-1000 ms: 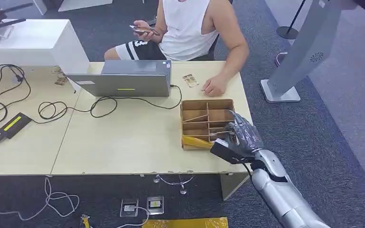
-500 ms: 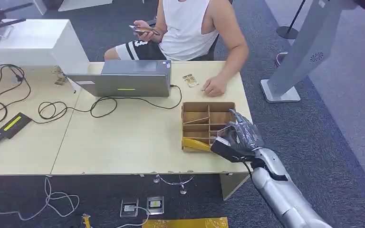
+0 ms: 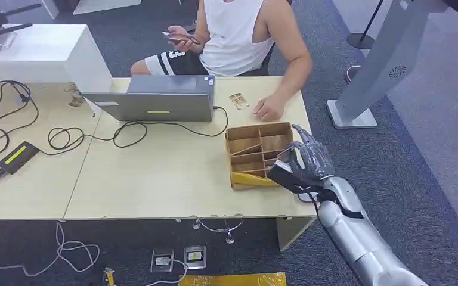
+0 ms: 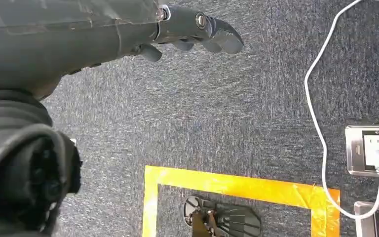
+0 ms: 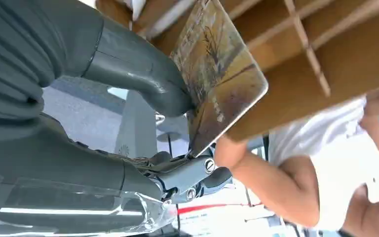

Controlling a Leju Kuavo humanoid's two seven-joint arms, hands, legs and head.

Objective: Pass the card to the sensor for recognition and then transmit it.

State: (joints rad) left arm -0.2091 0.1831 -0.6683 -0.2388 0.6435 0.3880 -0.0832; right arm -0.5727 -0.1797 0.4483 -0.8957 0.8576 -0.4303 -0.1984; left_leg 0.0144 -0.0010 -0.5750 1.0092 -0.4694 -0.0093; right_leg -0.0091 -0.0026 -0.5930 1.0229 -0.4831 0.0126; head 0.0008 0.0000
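Glossy flat card (image 5: 217,79) pinched by right hand (image 3: 306,162).

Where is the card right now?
The card is pinched in the robot's right hand, at the right end of the table, just by the wooden divided box and near the seated person's resting hand.

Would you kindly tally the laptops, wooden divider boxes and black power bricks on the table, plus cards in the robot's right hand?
Laptop: 1
Wooden divider box: 1
Black power brick: 1
Card in right hand: 1
Total: 4
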